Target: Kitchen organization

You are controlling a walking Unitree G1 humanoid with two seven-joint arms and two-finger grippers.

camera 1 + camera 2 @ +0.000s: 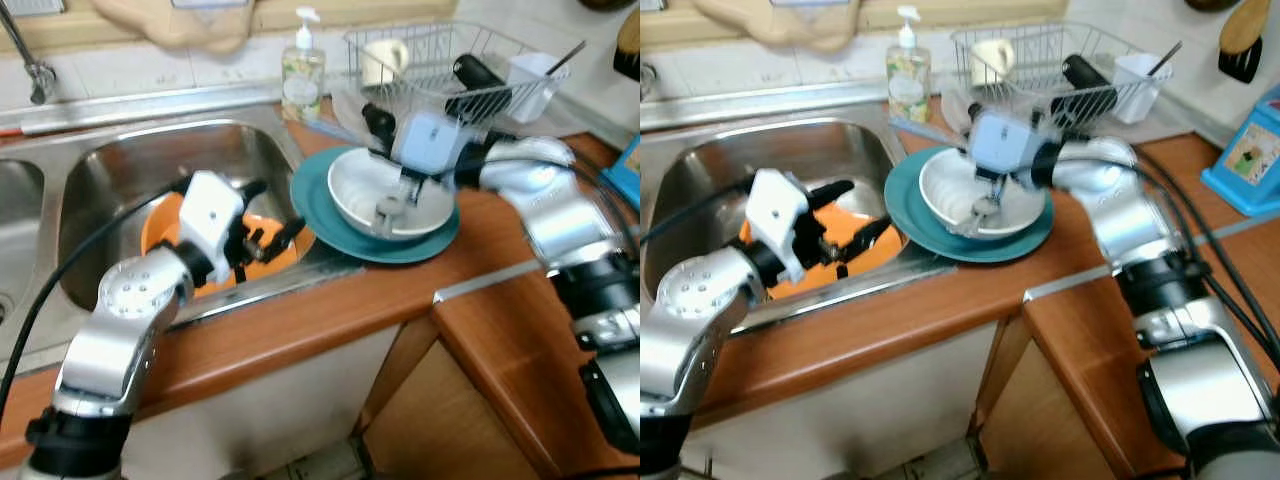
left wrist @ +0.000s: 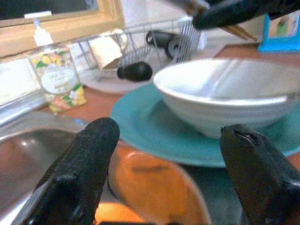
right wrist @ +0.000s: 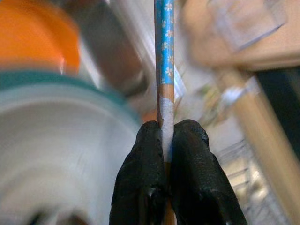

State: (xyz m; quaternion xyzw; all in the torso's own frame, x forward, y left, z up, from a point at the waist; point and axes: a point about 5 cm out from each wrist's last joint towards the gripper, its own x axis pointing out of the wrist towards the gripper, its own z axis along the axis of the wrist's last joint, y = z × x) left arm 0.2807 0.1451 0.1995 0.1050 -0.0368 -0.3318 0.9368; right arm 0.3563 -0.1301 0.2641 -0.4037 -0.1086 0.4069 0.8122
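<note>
The right pincer [image 3: 165, 136] hung over the white ceramic bowl [image 1: 395, 195], its two black fingers [image 3: 143, 178] pressed tight on a thin stick with a blue flowered upper part [image 3: 164, 47]. The stick rose straight out from between the fingertips; what sort of utensil it was, I could not tell. The bowl sat on a round teal plate [image 1: 320, 215], which lay on the brown wooden table [image 1: 330, 320] with its edge just reaching the rim of the stainless steel sink [image 1: 130, 160].

The left pincer [image 1: 268, 232] was above the sink basin, fingers [image 2: 82, 168] spread wide apart and gripping nothing, held above an orange plastic plate [image 1: 160, 225] lying in the bottom of the basin. From its wrist, the teal plate and bowl stood directly ahead between the fingertips.

Behind the plate stood a clear soap pump bottle with a flowered label [image 1: 302, 70], and beside it a wire dish rack [image 1: 450, 65] holding a cream mug [image 1: 385, 58], a black cylindrical object [image 1: 478, 78] and a white utensil cup [image 1: 532, 80]. A blue box [image 1: 1245, 165] sat at the table's far right.
</note>
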